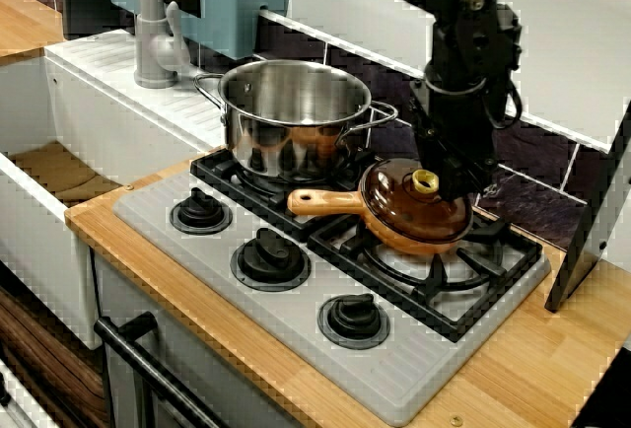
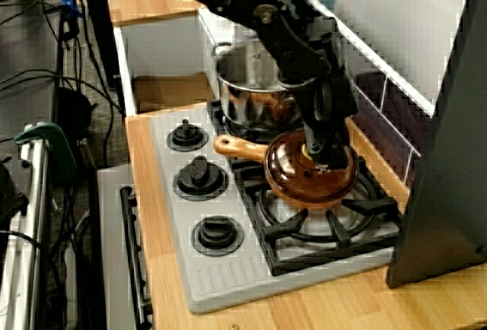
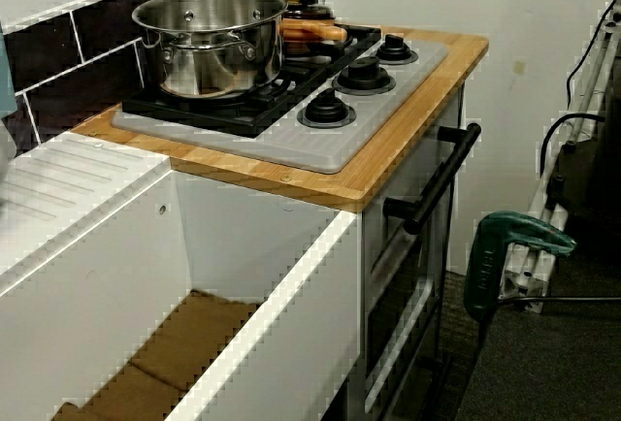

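brown pan (image 1: pixel 399 216) points its handle (image 1: pixel 320 201) toward knobs (image 1: pixel 268 253).

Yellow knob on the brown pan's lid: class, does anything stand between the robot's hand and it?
Nothing visible does. The hand is right at the yellow knob on the brown pan's lid. The steel pot stands off to one side, not between them. Whether the hand grips the knob cannot be told.

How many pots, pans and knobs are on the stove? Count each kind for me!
Shiny silver steel pot: 1
Brown lidded pan with a wooden handle: 1
Round black stove knobs: 3
Total: 5
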You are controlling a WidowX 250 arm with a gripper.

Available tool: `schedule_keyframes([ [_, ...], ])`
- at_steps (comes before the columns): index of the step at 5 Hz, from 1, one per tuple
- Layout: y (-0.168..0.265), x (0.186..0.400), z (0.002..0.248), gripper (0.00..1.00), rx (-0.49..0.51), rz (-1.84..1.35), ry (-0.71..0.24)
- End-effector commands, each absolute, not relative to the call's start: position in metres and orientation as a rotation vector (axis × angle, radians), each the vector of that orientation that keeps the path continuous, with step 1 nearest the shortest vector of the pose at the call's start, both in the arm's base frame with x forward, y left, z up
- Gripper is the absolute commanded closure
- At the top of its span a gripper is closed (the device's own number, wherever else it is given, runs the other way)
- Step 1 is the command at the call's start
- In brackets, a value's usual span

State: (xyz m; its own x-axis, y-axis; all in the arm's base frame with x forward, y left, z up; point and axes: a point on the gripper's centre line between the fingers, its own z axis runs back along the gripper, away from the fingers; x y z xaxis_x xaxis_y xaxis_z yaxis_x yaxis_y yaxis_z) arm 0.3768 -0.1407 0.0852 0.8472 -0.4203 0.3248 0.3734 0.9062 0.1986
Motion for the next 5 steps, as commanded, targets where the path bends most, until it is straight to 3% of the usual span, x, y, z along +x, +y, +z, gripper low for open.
schedule_keyframes([
  [1, -0.128, 0.365, 0.086, 1.00, 0.123, -0.399, -0.344],
  [2, -0.123, 0.367, 0.096, 1.00, 0.111, -0.385, -0.349],
  [3, -0.118, 0.366, 0.102, 0.28, 0.116, -0.370, -0.356],
  [4, -0.115, 0.362, 0.107, 0.00, 0.116, -0.357, -0.351],
  [5, -0.110, 0.359, 0.117, 0.00, 0.102, -0.345, -0.356],
])
